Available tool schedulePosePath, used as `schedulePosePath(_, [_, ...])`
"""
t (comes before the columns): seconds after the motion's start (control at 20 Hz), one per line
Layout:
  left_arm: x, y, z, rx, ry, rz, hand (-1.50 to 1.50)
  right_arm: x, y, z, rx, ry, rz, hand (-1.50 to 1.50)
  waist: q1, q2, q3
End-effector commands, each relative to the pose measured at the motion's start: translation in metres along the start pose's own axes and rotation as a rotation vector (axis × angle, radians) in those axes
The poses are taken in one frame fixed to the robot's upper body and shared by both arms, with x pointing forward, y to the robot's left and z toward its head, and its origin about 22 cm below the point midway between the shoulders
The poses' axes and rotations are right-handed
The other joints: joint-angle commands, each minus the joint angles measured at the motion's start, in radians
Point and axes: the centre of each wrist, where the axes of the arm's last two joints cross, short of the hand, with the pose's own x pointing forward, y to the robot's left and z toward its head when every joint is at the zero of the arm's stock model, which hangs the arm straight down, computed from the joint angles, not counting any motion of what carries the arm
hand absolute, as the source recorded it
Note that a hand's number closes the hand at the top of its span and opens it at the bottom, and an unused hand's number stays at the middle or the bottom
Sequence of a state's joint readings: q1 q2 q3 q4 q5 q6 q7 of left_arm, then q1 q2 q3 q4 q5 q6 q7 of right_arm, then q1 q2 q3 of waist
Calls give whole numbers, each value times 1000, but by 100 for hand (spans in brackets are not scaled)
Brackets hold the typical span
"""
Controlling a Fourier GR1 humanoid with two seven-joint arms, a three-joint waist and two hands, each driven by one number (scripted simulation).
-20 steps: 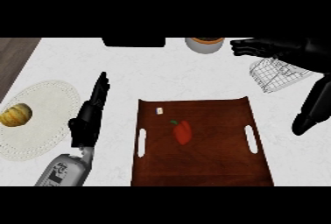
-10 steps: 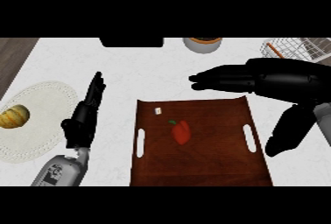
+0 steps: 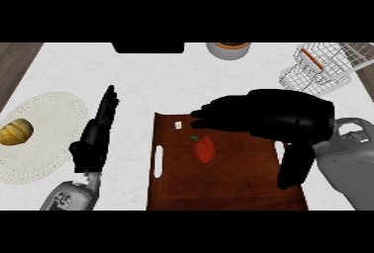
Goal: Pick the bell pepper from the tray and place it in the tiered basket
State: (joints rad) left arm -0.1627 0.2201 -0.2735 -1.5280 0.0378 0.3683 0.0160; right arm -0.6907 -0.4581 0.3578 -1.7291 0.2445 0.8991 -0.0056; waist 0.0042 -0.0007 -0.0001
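A red bell pepper with a green stem lies on the dark wooden tray, near its middle. My right hand hangs over the tray's upper right part, fingers relaxed and pointing left, their tips just above and beyond the pepper, nothing held. The white wire tiered basket stands at the counter's back right. My left hand rests open beside the tray's left edge, fingers up.
A pale round plate at the left holds a small yellow squash. A round pot and a dark box sit at the back edge. A small white tag lies on the tray.
My right hand has come down and toward the pepper, from the back right to over the tray. The basket is uncovered again. The left hand has barely shifted.
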Motion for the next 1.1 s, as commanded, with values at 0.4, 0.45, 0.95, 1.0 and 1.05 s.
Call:
schedulePosePath(0.4, [5, -11, -9, -7, 4, 9, 0, -3, 4, -11, 109, 145, 81, -150, 1, 2, 0])
schedulePosePath(0.45, [-2, 3, -1, -1, -11, -4, 0, -2, 26, -6, 127, 139, 88, -150, 0, 1, 0])
schedulePosePath(0.95, [5, -1, -5, -15, 9, 5, 0, -17, 39, -17, 89, 194, 221, -150, 3, 2, 0])
schedulePosePath(1.0, [12, 5, -8, -5, 7, 16, 0, -13, 16, -21, 110, 195, 197, -150, 4, 1, 0])
schedulePosePath(1.05, [-6, -3, -1, 2, 3, 6, 0, -11, 6, -21, 133, 186, 226, -150, 4, 2, 0])
